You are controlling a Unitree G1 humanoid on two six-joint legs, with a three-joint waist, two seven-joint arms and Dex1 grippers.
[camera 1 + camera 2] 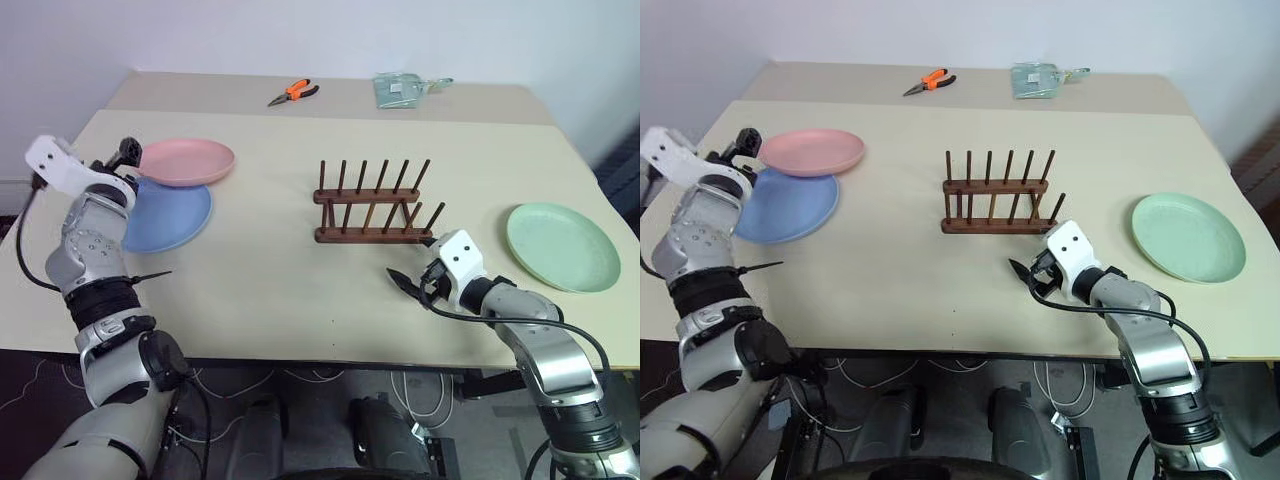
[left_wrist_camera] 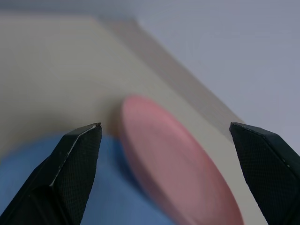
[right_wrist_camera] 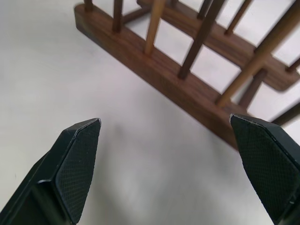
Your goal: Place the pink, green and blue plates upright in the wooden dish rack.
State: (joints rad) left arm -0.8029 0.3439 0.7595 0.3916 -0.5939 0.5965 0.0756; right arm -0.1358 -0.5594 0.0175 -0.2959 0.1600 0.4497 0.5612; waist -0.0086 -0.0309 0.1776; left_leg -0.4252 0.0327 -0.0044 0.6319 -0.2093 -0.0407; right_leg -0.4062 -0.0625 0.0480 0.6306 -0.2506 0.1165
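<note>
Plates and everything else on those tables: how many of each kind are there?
Plates: 3 (pink plate, blue plate, green plate)
Wooden dish rack: 1
Orange-handled pliers: 1
Clear packet: 1
Total: 6

text: none legible | labels: none | numbers: none | signs: none

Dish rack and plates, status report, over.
Both grippers open, empty. Wooden dish rack empty. Pink plate overlaps blue plate; green plate lies flat. Nothing blocking.
</note>
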